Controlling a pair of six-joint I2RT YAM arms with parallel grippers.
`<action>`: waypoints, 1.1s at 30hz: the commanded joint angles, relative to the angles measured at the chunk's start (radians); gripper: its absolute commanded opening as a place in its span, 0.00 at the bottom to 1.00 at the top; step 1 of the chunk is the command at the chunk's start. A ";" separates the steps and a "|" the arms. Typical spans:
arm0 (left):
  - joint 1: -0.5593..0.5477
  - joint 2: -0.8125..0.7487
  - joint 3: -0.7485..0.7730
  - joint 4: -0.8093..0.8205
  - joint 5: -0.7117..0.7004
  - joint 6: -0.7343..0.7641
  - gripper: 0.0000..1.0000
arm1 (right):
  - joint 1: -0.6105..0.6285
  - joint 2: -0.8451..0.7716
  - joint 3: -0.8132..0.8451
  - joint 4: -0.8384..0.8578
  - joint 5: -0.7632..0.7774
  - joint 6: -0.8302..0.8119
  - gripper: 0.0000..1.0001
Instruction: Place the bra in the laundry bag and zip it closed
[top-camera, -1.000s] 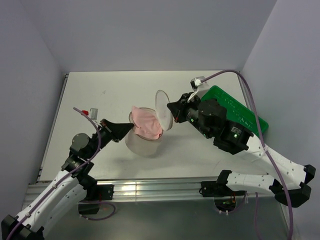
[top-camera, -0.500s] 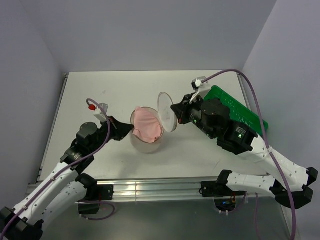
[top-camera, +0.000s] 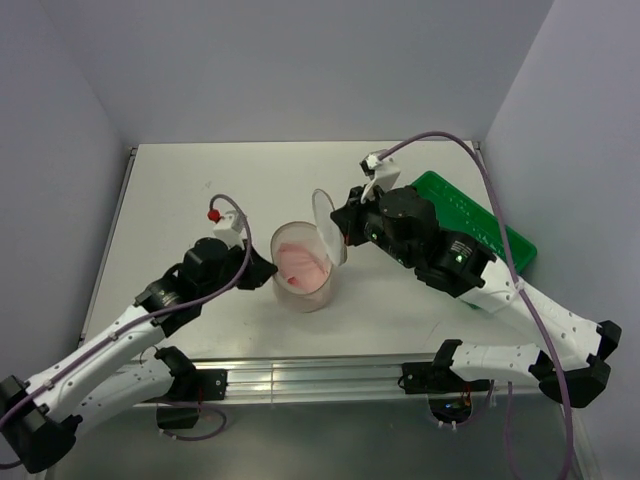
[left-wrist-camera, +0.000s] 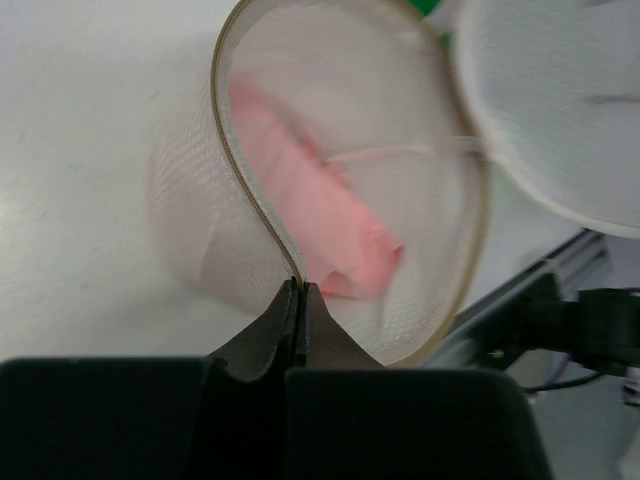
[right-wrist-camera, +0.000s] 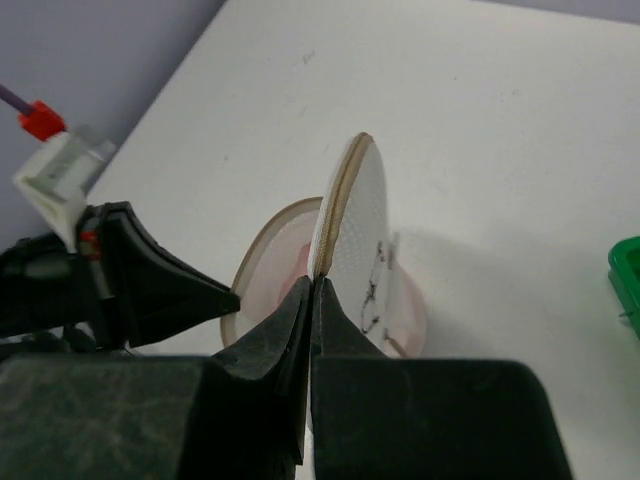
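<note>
Now the left gripper (left-wrist-camera: 298, 288) has its two fingers pressed together on the pale rim of the round translucent mesh laundry bag (left-wrist-camera: 185, 205). The right gripper (right-wrist-camera: 315, 285) pinches in the same way the rim of the bag's second disc, the lid (right-wrist-camera: 358, 225), and holds it upright beside the opening. The soft pale pink bra (left-wrist-camera: 315, 205) lies inside the bag, which stands near the middle of the white table (top-camera: 190, 190), a little toward its near edge. I judge the placing is done and the closing begins: next, the lid must come down on the opening and be zipped around. Compared with one second ago, the bra sits lower, no longer heaped above the rim.
</note>
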 joint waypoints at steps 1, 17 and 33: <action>-0.047 -0.081 0.184 -0.010 -0.100 0.027 0.00 | -0.006 -0.044 0.089 0.060 0.012 -0.028 0.00; -0.055 -0.074 -0.031 0.166 -0.050 -0.047 0.00 | -0.004 -0.122 -0.017 0.015 0.052 0.028 0.00; -0.048 -0.023 -0.097 0.324 -0.085 -0.036 0.00 | 0.232 0.163 -0.006 0.128 0.081 0.105 0.58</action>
